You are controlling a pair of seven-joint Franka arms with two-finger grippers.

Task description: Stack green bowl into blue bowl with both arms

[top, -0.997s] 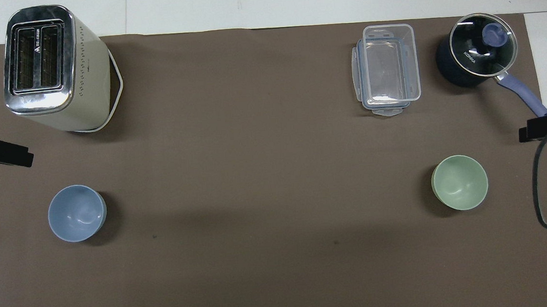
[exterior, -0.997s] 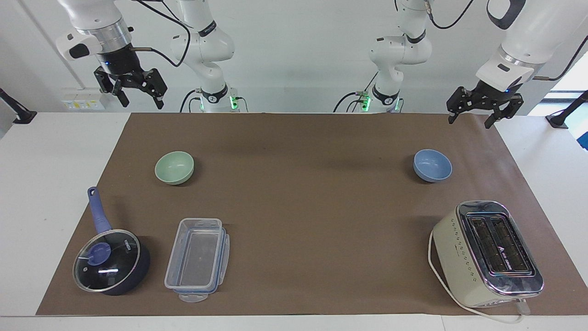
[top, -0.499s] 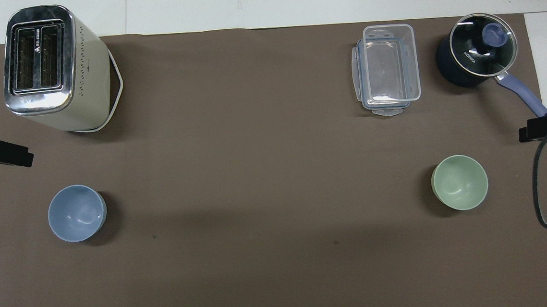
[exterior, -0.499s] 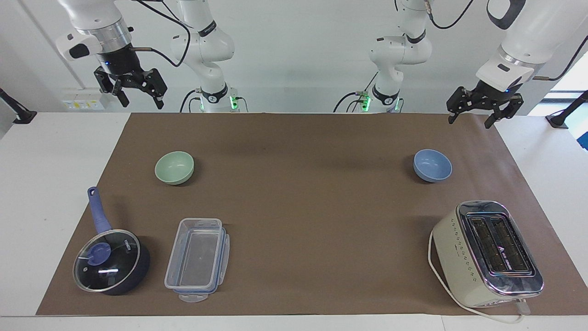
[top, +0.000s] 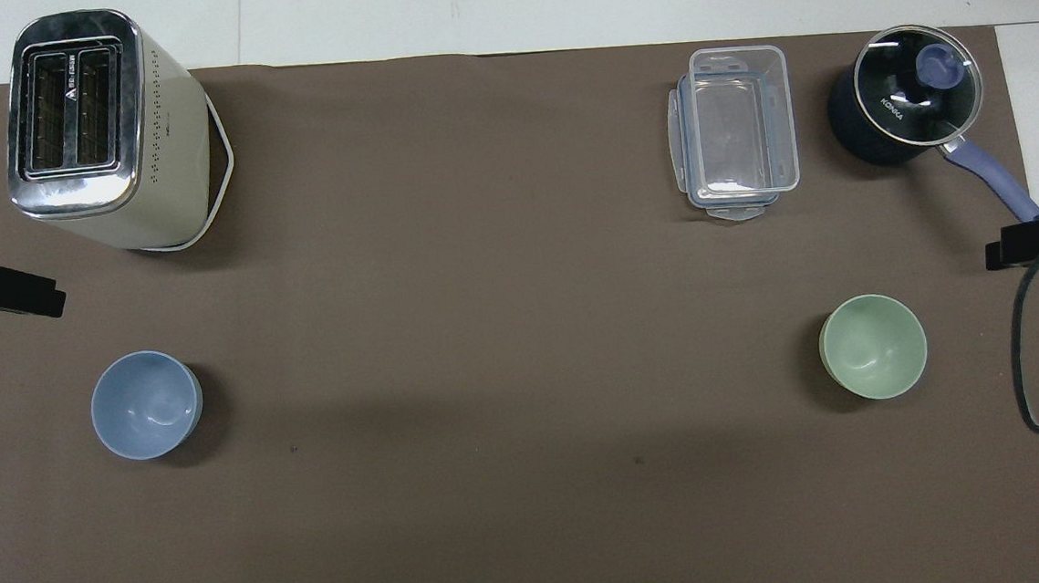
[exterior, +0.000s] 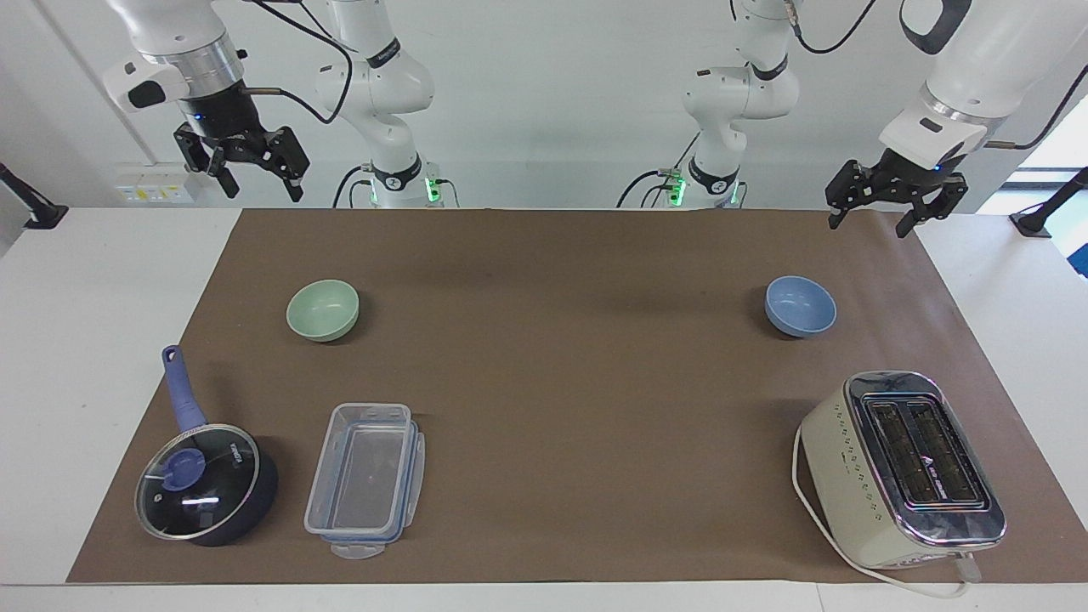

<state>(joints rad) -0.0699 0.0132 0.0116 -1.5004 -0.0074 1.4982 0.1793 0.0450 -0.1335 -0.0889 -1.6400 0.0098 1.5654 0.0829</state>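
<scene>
The pale green bowl (exterior: 323, 309) stands upright and empty on the brown mat toward the right arm's end; it also shows in the overhead view (top: 873, 346). The periwinkle-blue bowl (exterior: 800, 305) stands upright and empty toward the left arm's end, and shows in the overhead view (top: 146, 416). My right gripper (exterior: 260, 189) hangs open and empty, high over the mat's side, well apart from the green bowl. My left gripper (exterior: 872, 223) hangs open and empty over the mat's side near the blue bowl, not touching it.
A cream toaster (exterior: 903, 467) stands farther from the robots than the blue bowl. A clear plastic container (exterior: 365, 478) and a dark-blue glass-lidded saucepan (exterior: 206, 482) stand farther from the robots than the green bowl. A black cable (top: 1032, 356) hangs by the mat's edge near the green bowl.
</scene>
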